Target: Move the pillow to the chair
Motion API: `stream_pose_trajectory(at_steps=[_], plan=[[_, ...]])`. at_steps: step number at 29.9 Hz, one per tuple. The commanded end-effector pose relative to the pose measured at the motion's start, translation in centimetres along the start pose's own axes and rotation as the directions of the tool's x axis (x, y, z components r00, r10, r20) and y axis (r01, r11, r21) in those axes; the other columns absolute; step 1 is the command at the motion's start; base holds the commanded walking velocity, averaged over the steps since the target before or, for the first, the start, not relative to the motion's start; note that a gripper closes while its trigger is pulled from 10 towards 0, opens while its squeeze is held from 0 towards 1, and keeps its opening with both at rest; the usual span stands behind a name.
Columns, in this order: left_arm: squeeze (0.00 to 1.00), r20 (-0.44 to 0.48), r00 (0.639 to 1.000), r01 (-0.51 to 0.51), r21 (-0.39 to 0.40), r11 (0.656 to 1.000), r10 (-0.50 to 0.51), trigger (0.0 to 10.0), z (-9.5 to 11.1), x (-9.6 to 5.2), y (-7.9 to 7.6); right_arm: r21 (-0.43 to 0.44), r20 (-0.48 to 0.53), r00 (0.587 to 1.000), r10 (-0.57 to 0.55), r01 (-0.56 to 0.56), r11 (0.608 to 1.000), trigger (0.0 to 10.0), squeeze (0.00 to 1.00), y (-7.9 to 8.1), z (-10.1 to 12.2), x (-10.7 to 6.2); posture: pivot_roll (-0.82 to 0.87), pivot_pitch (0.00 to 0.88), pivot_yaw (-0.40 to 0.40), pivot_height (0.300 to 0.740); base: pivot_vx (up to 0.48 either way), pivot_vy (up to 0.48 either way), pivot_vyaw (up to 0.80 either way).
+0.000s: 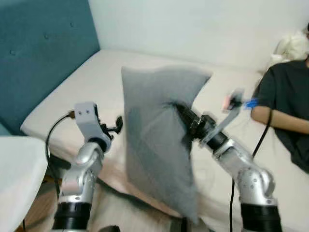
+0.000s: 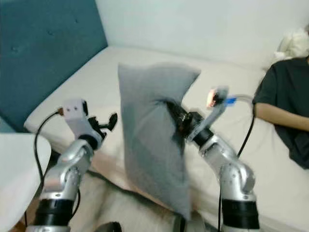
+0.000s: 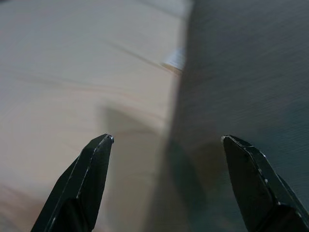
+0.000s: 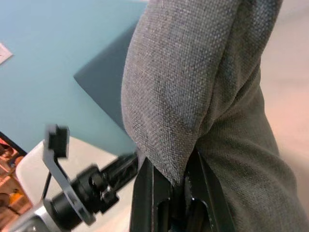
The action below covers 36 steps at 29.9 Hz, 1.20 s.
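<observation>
Carry step: your right gripper (image 1: 181, 112) pinches the grey pillow (image 1: 157, 140) above the bed (image 1: 96, 82), left gripper (image 3: 164, 145) spread w/ nothing held; next, turn toward the chair.

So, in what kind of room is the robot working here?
Most likely a bedroom. There is a bed with a pale sheet, a teal padded headboard at its end, and a grey pillow gripped by the right hand. A person sits on the bed.
</observation>
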<state>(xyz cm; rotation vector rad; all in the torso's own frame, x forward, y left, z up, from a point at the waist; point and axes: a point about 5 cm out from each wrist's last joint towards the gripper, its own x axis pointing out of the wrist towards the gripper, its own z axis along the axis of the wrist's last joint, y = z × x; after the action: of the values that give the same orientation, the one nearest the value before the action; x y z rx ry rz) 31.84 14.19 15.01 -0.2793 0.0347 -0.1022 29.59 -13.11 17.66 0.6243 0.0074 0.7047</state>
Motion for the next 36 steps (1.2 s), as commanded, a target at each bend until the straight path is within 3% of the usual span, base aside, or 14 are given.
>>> stream_pose_trajectory(at_steps=[1, 8, 12, 14, 16, 19, 20, 26, 36], plan=[[0.00, -0.026, 1.000, 0.005, 0.011, 1.000, -0.005, 10.0, -0.6, -0.5, -0.1, -0.009, 0.045, 0.997, 0.062, -0.061, 0.998, 0.0, 0.00, 1.2, 0.6, 0.4, -0.06, 0.000, 0.042, 0.657, 0.000, 0.000, 0.00], [0.00, -0.052, 0.999, 0.004, 0.012, 1.000, -0.003, 10.0, -1.4, -0.8, -0.3, 0.007, 0.045, 0.998, 0.051, -0.052, 0.999, 0.0, 0.00, 1.4, 0.2, 0.3, -0.07, 0.000, 0.046, 0.691, -0.465, 0.000, 0.00], [0.00, -0.038, 0.999, -0.003, 0.020, 1.000, 0.004, 10.0, -1.2, -0.8, -0.1, -0.020, 0.061, 0.997, -0.056, 0.057, 0.998, 0.0, 0.00, 0.1, 0.4, 0.2, -0.06, 0.000, 0.048, 0.716, -0.386, 0.000, 0.00], [0.00, -0.038, 0.999, -0.003, 0.020, 1.000, 0.004, 10.0, -1.2, -0.8, -0.1, -0.020, 0.061, 0.997, -0.056, 0.057, 0.998, 0.0, 0.00, 0.1, 0.4, 0.2, -0.06, 0.000, 0.048, 0.716, -0.292, 0.000, 0.00], [0.00, -0.043, 0.999, -0.006, 0.030, 1.000, 0.007, 10.0, -1.3, -0.7, 0.2, -0.076, 0.061, 0.990, -0.126, 0.131, 0.988, 0.0, 0.00, -0.6, 0.6, 0.2, -0.06, 0.000, 0.046, 0.721, 0.000, 0.000, 0.00], [0.00, -0.045, 0.999, -0.006, 0.036, 0.999, 0.007, 10.0, -1.2, -0.6, 0.4, -0.100, 0.066, 0.986, -0.151, 0.157, 0.982, 0.0, 0.00, -0.9, 0.9, 0.2, -0.06, 0.000, 0.046, 0.721, 0.000, 0.000, 0.00], [0.00, -0.036, 0.999, -0.011, 0.099, 0.995, 0.015, 10.0, -0.9, -0.3, 0.8, -0.187, 0.049, 0.980, -0.194, 0.200, 0.962, 10.0, 0.00, -1.4, 1.1, -0.1, -0.07, 0.000, 0.044, 0.721, 0.000, 0.000, 0.00], [0.00, 0.003, 0.997, -0.072, 0.199, 0.977, 0.072, 10.0, -0.3, -0.2, 2.1, -0.222, 0.042, 0.987, -0.158, 0.163, 0.961, 10.0, 0.00, -1.2, 0.9, -0.4, -0.07, 0.000, 0.038, 0.721, 0.000, 0.000, 0.37], [0.00, -0.012, 0.999, -0.031, 0.186, 0.982, 0.034, 10.0, -1.0, -0.3, 1.6, -0.240, 0.034, 0.992, -0.120, 0.125, 0.963, 10.0, 0.00, -0.9, 0.4, -0.3, -0.07, 0.000, 0.035, 0.721, 0.000, 0.000, 0.80]])
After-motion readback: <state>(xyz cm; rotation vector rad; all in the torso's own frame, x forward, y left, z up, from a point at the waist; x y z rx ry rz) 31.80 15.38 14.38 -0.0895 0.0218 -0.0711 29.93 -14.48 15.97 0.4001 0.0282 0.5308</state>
